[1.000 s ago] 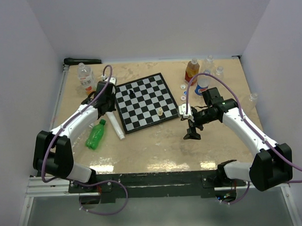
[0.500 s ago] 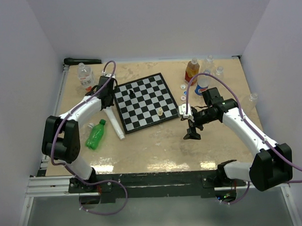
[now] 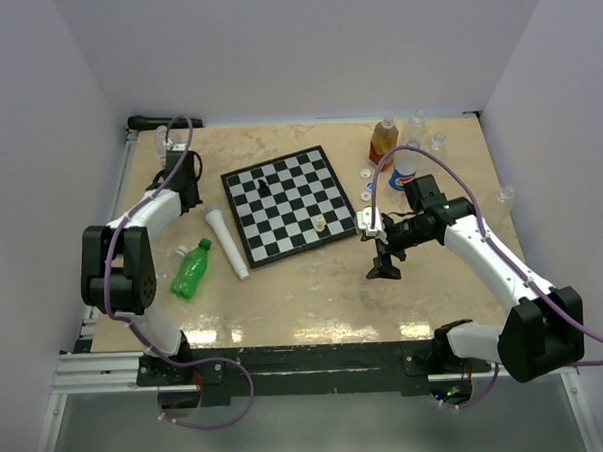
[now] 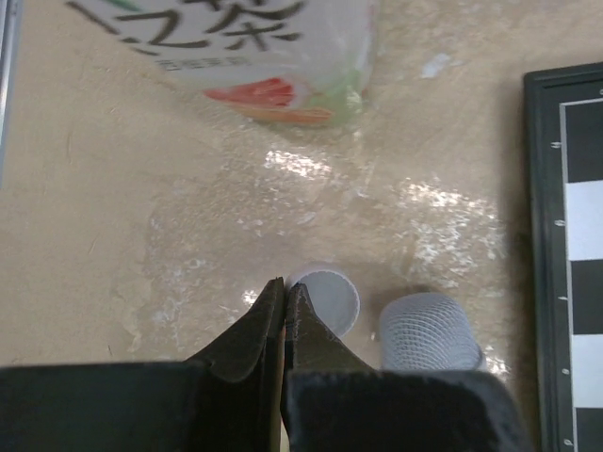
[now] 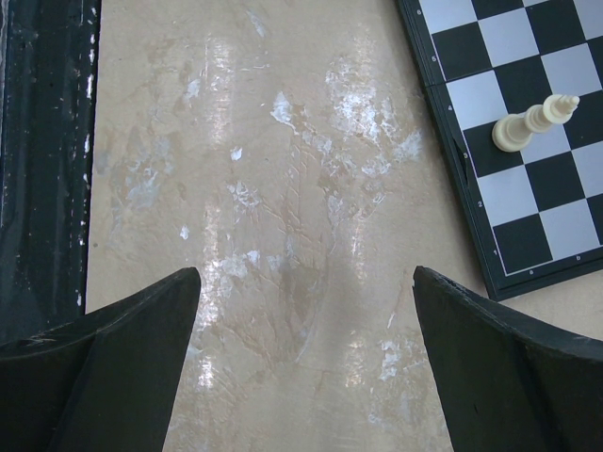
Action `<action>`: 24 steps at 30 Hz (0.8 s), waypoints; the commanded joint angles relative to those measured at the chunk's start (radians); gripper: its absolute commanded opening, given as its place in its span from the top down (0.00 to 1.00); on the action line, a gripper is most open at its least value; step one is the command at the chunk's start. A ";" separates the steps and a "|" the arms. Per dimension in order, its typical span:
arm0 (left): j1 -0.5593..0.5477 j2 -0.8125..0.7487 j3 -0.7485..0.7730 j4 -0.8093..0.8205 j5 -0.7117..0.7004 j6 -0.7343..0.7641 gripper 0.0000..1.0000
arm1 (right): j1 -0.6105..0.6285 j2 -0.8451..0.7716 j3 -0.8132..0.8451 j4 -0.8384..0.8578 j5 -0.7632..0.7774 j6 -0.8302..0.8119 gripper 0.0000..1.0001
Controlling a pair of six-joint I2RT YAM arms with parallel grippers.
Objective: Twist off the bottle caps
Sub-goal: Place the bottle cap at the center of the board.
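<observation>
Left jaws pressed together by white cap [image 4: 325, 301]; right jaws spread wide beside chessboard [image 5: 490, 56] edge.

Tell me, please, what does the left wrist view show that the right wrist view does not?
Only the left wrist view shows the left gripper shut, the foot of a labelled clear bottle, and a white round cap next to a ribbed white piece. Only the right wrist view shows the right gripper wide open and holding nothing, plus a white chess piece on the board. Both show the tan table and an edge of the chessboard.
</observation>
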 commanded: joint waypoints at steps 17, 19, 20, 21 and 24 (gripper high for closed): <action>0.188 0.129 0.084 0.073 0.155 -0.067 0.75 | -0.004 -0.007 -0.005 0.008 0.000 0.001 0.02; 0.190 0.112 0.080 0.071 0.155 -0.064 0.67 | -0.004 -0.007 -0.005 0.009 0.000 0.003 0.02; 0.190 0.097 0.075 0.074 0.155 -0.063 0.65 | -0.004 -0.007 -0.005 0.011 0.001 0.003 0.02; 0.190 0.086 0.071 0.074 0.154 -0.061 0.63 | -0.004 -0.007 -0.005 0.011 0.000 0.003 0.02; 0.190 0.039 0.048 0.056 0.157 -0.063 0.62 | -0.004 -0.007 -0.005 0.011 0.001 0.001 0.02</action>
